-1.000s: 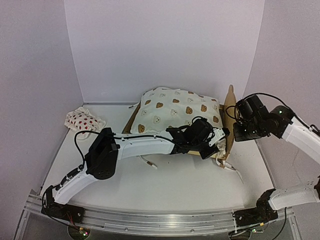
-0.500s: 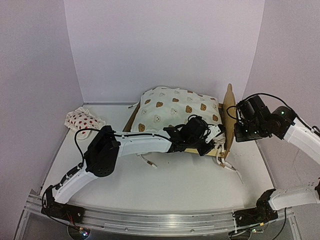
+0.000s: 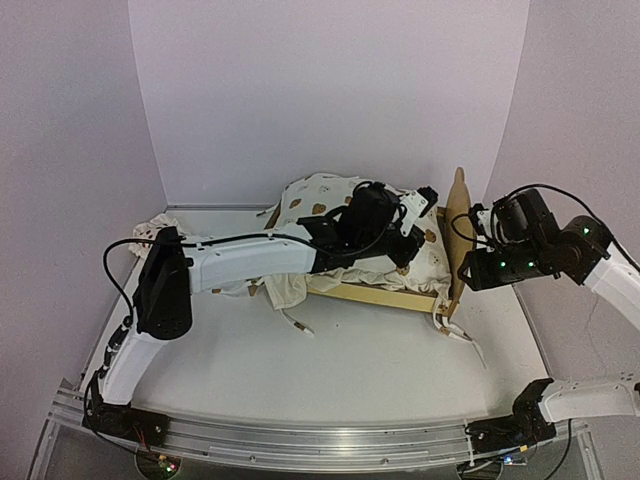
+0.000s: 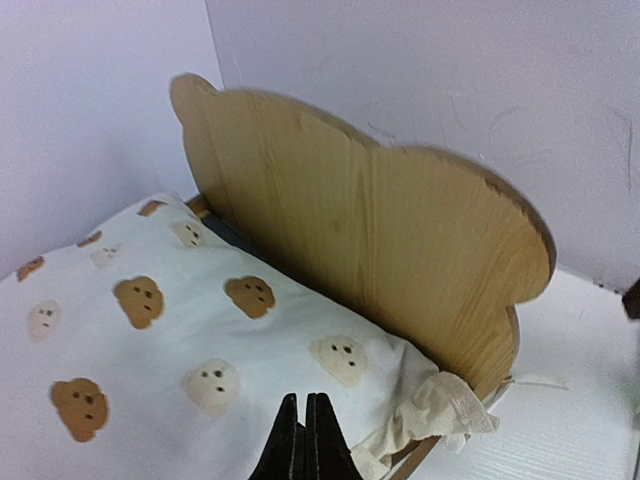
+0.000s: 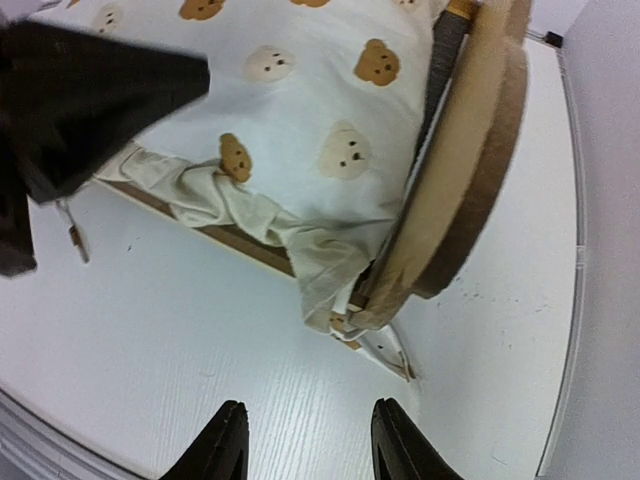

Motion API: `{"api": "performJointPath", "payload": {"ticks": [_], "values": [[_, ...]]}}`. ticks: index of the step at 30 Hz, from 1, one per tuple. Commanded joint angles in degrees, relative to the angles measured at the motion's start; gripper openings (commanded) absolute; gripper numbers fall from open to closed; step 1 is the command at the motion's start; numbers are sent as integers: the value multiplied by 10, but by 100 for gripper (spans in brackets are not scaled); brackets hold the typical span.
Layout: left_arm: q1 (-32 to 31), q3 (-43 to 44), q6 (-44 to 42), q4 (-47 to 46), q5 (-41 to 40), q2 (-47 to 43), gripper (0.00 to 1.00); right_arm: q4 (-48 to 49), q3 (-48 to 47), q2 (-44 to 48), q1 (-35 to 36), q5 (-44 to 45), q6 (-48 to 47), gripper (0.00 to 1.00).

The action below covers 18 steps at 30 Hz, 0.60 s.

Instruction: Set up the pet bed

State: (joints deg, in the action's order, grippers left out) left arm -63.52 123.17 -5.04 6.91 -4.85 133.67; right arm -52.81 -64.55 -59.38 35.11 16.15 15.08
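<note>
White table (image 3: 380, 350): pet bed (image 4: 380, 250) carries bear-print cushion (image 4: 150, 340); left jaws pressed together above cushion, right jaws apart, empty.

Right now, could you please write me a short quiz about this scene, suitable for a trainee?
1. True or false: the left gripper is shut.
2. The right gripper holds: A) nothing B) a cushion tie C) a pillow.
3. Fill in: the bear-print cushion lies beside the upright ____ of the pet bed.
Key: 1 true; 2 A; 3 headboard.
</note>
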Motion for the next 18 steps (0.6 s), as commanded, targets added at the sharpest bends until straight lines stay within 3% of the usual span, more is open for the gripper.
{"api": "performJointPath", "payload": {"ticks": [1, 3, 5, 9, 13, 18], "values": [[19, -4, 20, -18, 19, -60, 1, 3, -19, 5, -2, -85, -23, 43], [19, -3, 15, -3, 39, -54, 10, 3, -18, 4, -2, -73, -14, 44], [19, 1, 14, 16, 69, -40, 26, 3, -17, 9, -2, -45, 1, 45], [19, 22, 21, 46, 126, -2, 50, -1, -21, 35, -2, 39, 37, 54], [19, 26, 22, 46, 183, 25, 65, -6, -31, 66, -2, 79, 53, 58], [16, 52, 22, 46, 243, 61, 74, -14, -35, 88, -2, 82, 56, 59]]}}
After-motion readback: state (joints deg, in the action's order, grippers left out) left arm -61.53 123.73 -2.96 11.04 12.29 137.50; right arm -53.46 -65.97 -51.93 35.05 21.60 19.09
